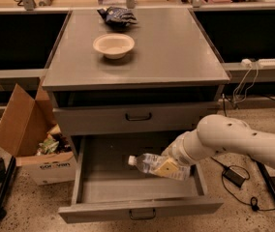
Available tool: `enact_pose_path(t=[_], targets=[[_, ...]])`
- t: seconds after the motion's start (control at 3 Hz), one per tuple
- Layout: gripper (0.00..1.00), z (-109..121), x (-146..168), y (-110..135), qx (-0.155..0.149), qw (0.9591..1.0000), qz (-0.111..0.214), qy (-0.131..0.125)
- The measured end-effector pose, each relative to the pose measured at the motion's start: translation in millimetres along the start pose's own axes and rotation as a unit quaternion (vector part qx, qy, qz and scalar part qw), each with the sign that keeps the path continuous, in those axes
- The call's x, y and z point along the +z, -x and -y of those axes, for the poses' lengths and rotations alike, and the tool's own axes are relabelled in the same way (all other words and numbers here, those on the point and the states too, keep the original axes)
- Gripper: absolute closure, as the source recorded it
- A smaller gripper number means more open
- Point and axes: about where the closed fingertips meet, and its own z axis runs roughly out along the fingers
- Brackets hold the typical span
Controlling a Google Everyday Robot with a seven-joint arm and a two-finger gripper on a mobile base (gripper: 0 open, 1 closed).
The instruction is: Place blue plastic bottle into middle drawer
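Blue plastic bottle (149,162): pinched across the body by the gripper (166,168), lying nearly horizontal over the open middle drawer (128,190), toward the side wall nearest the arm. Lower straight down until resting on the bare drawer floor directly beneath the gripper; judged close to the floor already, contact not confirmable. Hold level during descent to prevent the cap end striking first. Spread the gripper only once supported, then withdraw upward and outward, clear of the closed drawer (103,121) above and behind the gripper. Appearance: small, clear plastic, white cap on the end pointing away from the gripper, pale label partly covered at the gripper. Expect light weight and easy rolling once released.
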Motion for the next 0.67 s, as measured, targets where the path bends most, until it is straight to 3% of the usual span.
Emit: enact_pose_path(t=[0.33, 0.67], targets=[[1.0, 15, 41, -21, 0.027, 0.9993, -0.003, -0.024], [1.0, 26, 78, -35, 0.046, 0.9984, 0.008, -0.03]])
